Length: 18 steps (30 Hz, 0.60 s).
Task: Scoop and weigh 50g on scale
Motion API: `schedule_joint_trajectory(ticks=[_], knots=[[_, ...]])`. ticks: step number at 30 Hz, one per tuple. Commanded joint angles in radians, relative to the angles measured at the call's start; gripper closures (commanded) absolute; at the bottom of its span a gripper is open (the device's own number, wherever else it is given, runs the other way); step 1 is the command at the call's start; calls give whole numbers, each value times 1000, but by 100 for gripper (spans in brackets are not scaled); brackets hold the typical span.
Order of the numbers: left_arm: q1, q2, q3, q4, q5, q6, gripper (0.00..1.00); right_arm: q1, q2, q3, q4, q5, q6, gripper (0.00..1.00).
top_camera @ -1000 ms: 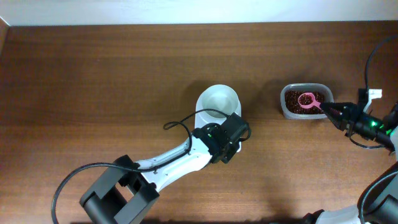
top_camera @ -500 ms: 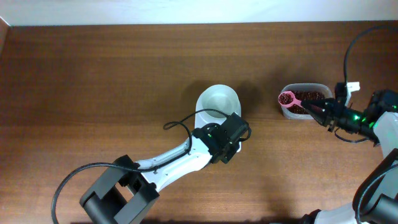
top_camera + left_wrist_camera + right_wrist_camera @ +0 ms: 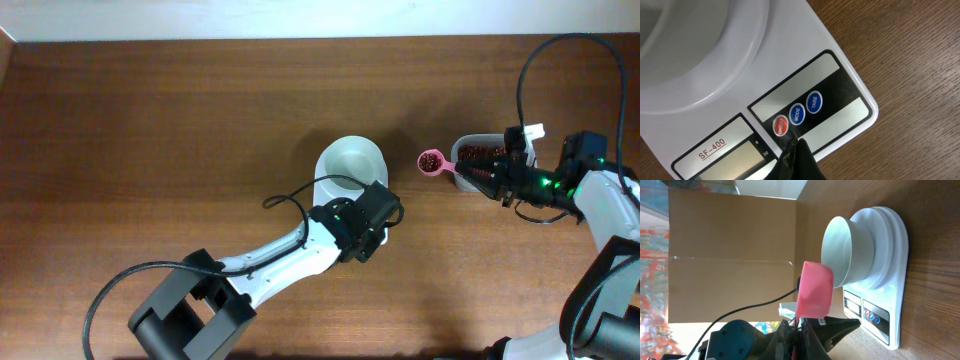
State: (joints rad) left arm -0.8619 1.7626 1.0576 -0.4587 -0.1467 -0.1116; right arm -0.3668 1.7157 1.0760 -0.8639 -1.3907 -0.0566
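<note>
Beans (image 3: 430,161) are riding in the pink scoop (image 3: 433,162), which is hanging over the table (image 3: 200,120) between the tub (image 3: 470,141) and the scale (image 3: 790,60). More are sitting in the tub. Right gripper (image 3: 474,175) is clamping the scoop handle, jaws together on it.

The coming move is turning on one line. The scale's bowl (image 3: 351,162) is lying to the robot's left of the scoop, near but still apart, and about level with it in the overhead view. The scoop's long axis is running along that same line, cup leading and handle trailing back to the gripper. So I'm reading the next step as a straight carry left, then a tip over the rim. The right wrist view is agreeing, with the bowl mouth ahead past the cup.

Left gripper (image 3: 796,152) is closed and holding nothing, its tip sitting just by the red ON/OFF button (image 3: 780,125). That arm is nearer the scale, but it's over the panel end, not in the scoop's path. Can't read the display.

A second ago the scoop was above the tub, and half a second ago it was at the tub's left edge. Now it's clear of the tub and heading for the bowl, with the right arm reaching further left. Left arm and scale aren't moving.
</note>
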Motion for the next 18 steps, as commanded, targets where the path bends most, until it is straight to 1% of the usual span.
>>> schedule_joint_trajectory(ticks=[1, 5, 8, 12, 16, 18], knots=[[-4, 16, 5, 2, -11, 16, 100, 8, -26, -6, 0, -47, -14, 96], [-4, 16, 5, 2, -11, 16, 100, 11, -26, -6, 0, -51, -14, 96], [-4, 16, 5, 2, -11, 16, 100, 47, -26, -6, 22, -51, -6, 96], [-4, 16, 5, 2, -11, 16, 100, 88, -26, -6, 104, -50, 98, 96], [-4, 16, 5, 2, -10, 16, 100, 114, -26, -6, 128, -50, 144, 96], [-4, 16, 5, 2, -11, 16, 100, 119, -26, -6, 131, -50, 144, 96]])
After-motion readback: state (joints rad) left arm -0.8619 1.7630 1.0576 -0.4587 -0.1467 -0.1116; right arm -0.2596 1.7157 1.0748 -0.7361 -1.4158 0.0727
